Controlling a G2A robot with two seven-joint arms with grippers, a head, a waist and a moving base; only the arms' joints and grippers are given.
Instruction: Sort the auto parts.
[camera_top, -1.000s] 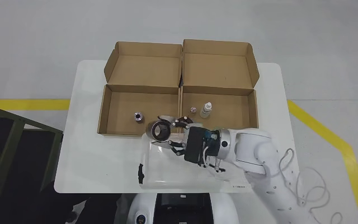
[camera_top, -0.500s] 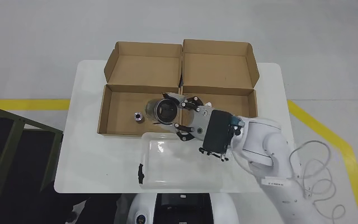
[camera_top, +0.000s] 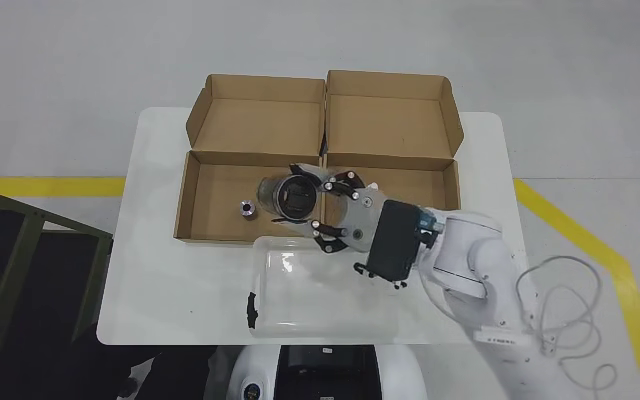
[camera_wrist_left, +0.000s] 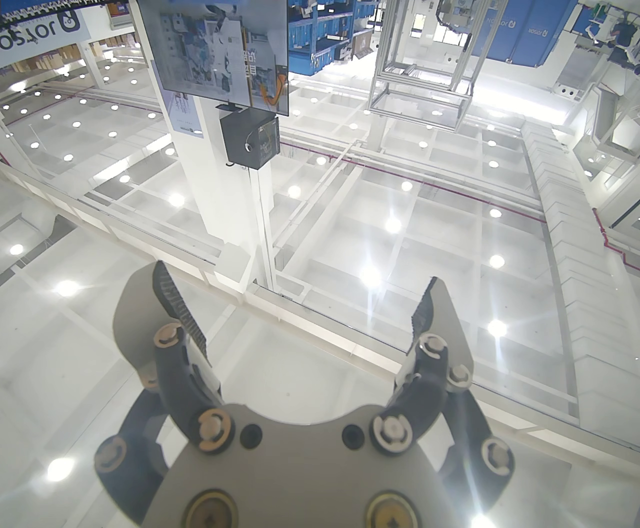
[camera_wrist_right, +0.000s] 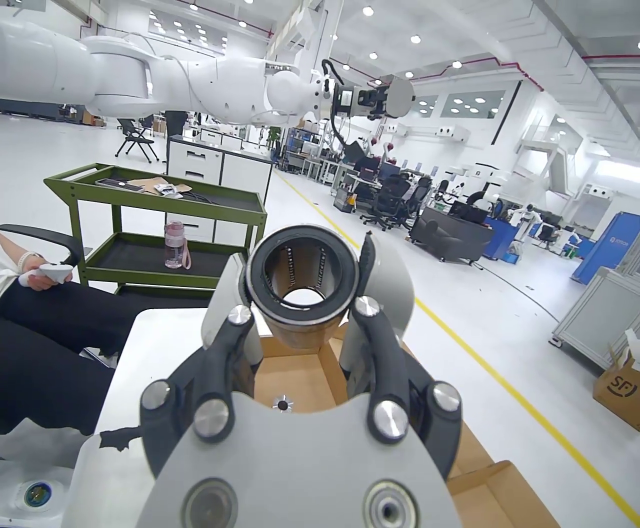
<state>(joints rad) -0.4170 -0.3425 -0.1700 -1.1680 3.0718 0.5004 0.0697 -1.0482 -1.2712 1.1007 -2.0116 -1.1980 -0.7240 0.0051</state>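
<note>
Right jaws pinching black-rimmed steel cylindrical bearing (camera_top: 283, 194) | we hold it over left brown cardboard box (camera_top: 215, 192), frame centre, likely for release there | left jaws spread, empty

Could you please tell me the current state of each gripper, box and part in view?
Right gripper: shut on the bearing, above the left box.
Bearing: gripped, off the table.
Left gripper: open, holding nothing.
Left box: lid open, small metal part inside.
Right box: lid open.
</note>
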